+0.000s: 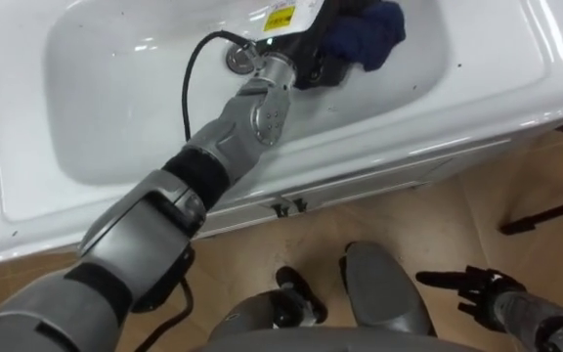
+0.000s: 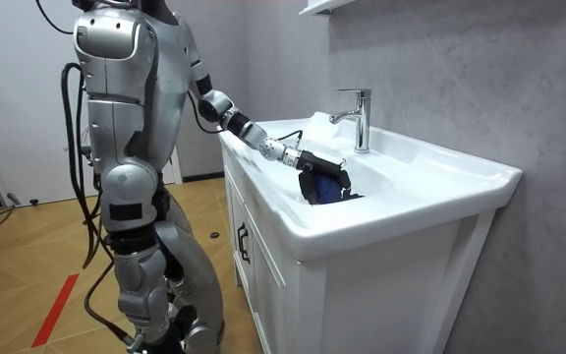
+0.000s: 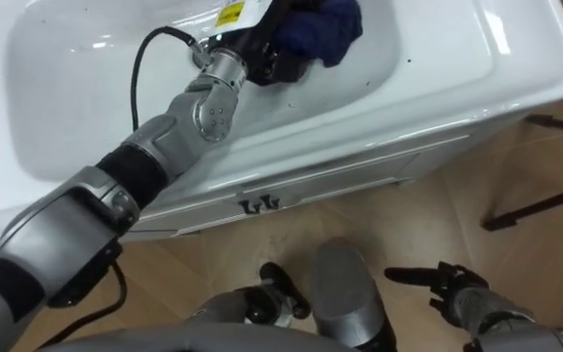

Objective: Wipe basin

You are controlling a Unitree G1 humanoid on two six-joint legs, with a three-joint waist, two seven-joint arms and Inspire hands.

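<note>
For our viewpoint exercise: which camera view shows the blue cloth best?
Left eye view: the blue cloth shows fullest, in the basin. The right eye view cuts it at the top edge; the room view shows it partly behind the rim.

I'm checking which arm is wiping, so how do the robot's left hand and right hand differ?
The left hand reaches into the white ceramic basin; the right hand hangs low over the wooden floor. The left hand is curled on a dark blue cloth; the right hand holds nothing, fingers relaxed. Both are black.
</note>
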